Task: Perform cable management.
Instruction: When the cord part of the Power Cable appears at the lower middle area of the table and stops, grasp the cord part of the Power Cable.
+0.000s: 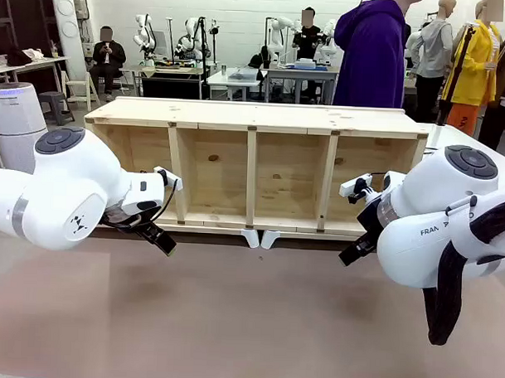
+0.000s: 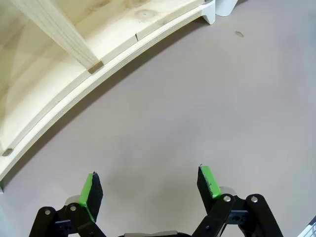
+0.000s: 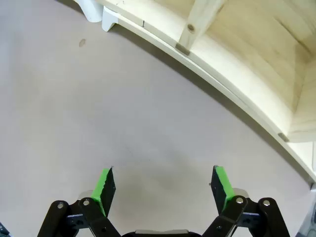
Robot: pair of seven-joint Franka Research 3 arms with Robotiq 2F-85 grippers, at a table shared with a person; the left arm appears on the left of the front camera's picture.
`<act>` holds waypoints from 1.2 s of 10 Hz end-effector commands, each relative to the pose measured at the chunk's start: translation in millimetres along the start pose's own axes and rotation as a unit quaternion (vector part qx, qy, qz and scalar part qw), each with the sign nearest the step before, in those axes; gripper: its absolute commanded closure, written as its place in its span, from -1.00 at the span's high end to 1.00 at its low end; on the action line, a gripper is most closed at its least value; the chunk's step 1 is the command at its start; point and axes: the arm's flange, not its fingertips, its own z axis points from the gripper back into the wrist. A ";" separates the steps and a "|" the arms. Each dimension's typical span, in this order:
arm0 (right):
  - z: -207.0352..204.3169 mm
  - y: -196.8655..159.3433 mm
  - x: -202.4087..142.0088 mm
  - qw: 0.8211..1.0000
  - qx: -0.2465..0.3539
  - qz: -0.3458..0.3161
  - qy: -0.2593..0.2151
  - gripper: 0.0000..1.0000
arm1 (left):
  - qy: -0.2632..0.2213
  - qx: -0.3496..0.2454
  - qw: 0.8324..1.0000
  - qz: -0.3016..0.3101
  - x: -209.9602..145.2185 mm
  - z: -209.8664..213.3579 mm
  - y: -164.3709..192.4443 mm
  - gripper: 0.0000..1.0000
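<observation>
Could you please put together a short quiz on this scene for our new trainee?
1. True or false: the left gripper is shut on something.
2. How many compartments does the wooden shelf show in the front view? A) two B) four C) six
3. Fill in: the person standing behind the shelf wears a ___ top.

Key
1. False: its jaws stand open above the bare table, as do those of the right gripper.
2. B.
3. Purple.
</observation>
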 end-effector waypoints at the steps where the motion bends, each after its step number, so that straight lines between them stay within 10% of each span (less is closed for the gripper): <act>1: 0.0 0.0 0.0 1.000 0.000 0.000 0.000 1.00 | 0.000 0.000 1.000 0.000 0.0 0.0 -0.1 1.00; 12: 47.8 -25.5 -27.9 0.999 -0.016 -0.033 -0.018 1.00 | -0.021 0.018 0.999 0.016 -18.3 39.2 17.9 1.00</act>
